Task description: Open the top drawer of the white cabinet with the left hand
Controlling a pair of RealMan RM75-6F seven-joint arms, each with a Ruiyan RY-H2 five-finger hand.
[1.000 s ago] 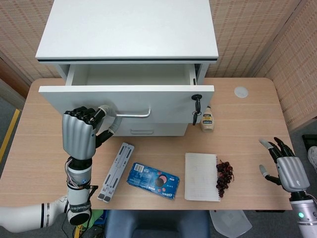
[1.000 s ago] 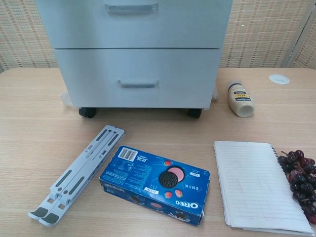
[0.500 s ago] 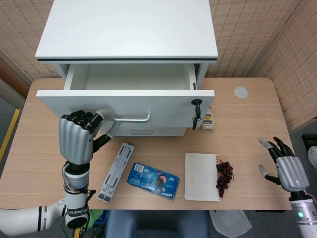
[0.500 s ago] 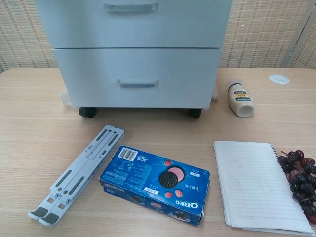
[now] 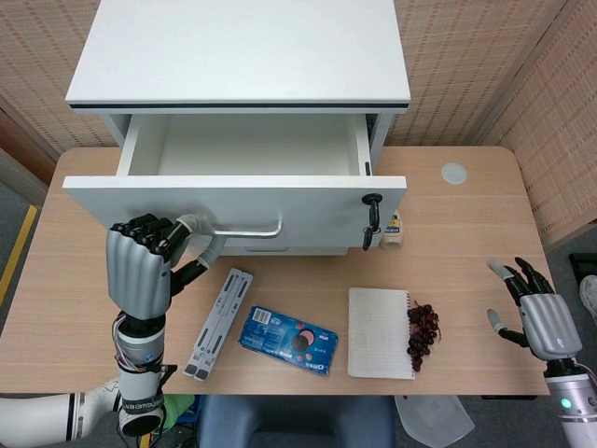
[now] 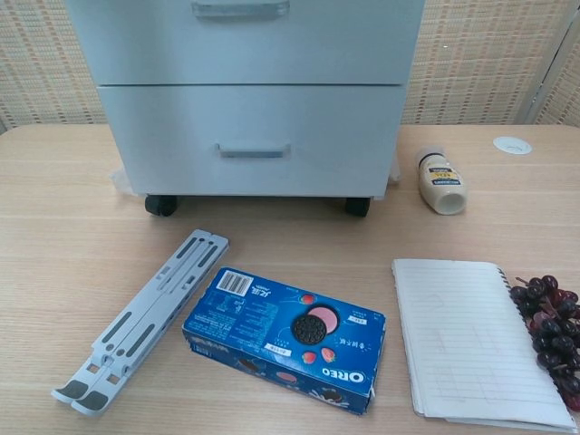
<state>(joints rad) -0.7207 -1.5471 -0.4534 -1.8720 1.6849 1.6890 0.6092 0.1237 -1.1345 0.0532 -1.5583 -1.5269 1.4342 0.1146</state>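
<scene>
The white cabinet [image 5: 239,54] stands at the back of the table, and its top drawer [image 5: 238,196] is pulled well out, showing an empty inside. My left hand [image 5: 140,271] sits below the drawer front's left part, its fingers curled around the left end of the metal handle [image 5: 247,230]. A key [image 5: 371,202] hangs in the lock at the drawer front's right. My right hand [image 5: 541,317] rests open at the table's right front edge, holding nothing. The chest view shows only the cabinet's lower drawers [image 6: 249,118], no hands.
In front of the cabinet lie a grey folding stand [image 5: 217,322], a blue Oreo box [image 5: 289,341], a notebook [image 5: 380,332] and dark grapes [image 5: 423,327]. A small bottle [image 6: 439,181] lies right of the cabinet. A white disc [image 5: 453,173] sits at the back right.
The top drawer has slid further out toward the table's front, drawn by my left hand on the handle. The drawer front now covers more of the bottle. The right hand has not moved.
</scene>
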